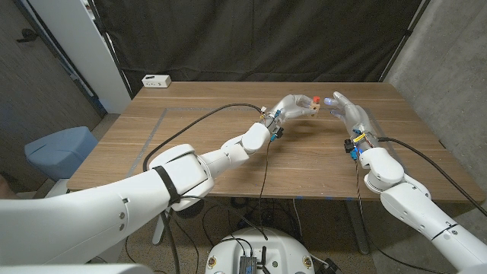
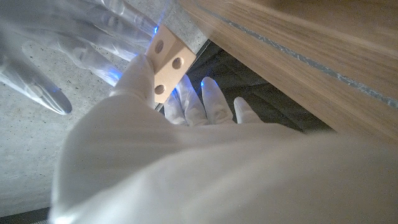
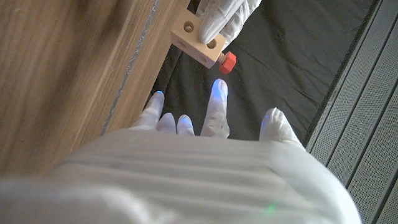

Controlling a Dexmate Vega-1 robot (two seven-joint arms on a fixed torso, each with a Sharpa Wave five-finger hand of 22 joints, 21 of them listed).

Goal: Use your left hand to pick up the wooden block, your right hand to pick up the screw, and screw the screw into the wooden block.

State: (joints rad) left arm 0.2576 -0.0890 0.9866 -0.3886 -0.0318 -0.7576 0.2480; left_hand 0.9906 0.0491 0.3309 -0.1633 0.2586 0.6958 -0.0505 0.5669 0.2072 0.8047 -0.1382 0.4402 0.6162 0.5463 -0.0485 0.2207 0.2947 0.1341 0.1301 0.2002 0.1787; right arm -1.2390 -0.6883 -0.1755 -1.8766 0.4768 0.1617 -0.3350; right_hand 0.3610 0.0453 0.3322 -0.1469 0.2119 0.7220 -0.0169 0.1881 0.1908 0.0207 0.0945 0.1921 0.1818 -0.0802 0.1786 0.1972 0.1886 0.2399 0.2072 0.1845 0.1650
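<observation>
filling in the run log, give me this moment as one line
left hand: holds wooden block above table | screw: red, in block | right hand: fingers apart, off screw

wooden block [image 2: 167, 70] in left hand [image 2: 186, 155]

The left robot hand [image 3: 225, 20] covers part of the wooden block [image 3: 196, 38], and the screw [image 3: 227, 62] shows its red head and part of its shank.
</observation>
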